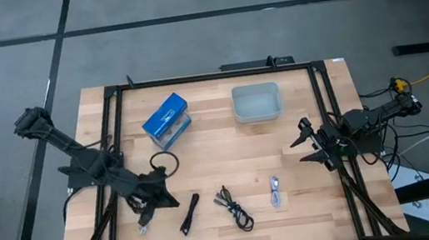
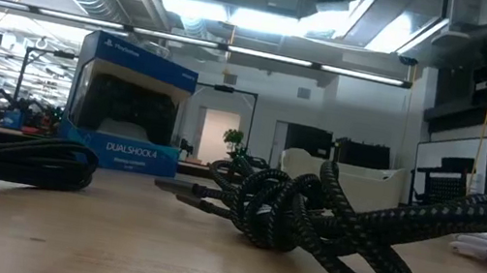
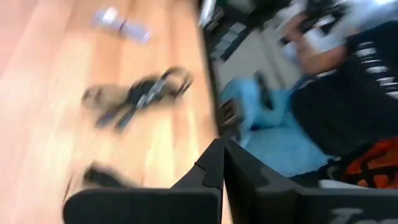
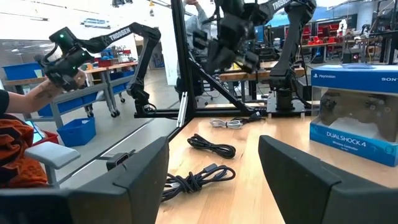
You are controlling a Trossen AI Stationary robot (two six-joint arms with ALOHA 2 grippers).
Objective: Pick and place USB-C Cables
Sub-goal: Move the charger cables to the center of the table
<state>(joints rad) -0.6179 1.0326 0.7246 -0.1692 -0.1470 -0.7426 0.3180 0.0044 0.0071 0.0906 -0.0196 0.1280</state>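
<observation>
Black braided cable [image 2: 328,223] sharp in low view, seemingly blurred [image 3: 140,93] from left wrist

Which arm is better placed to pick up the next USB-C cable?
Left, probably. The left gripper is raised by the straight black cable and near the coiled black cable. The right gripper waits open at the table's right edge, farther off.

Four USB-C cables [image 1: 234,207] lie in a row along the counter's [image 1: 227,148] front edge; behind them, the DualShock 4 box [image 1: 167,120] sits left of a plastic bin [image 1: 257,102].
</observation>
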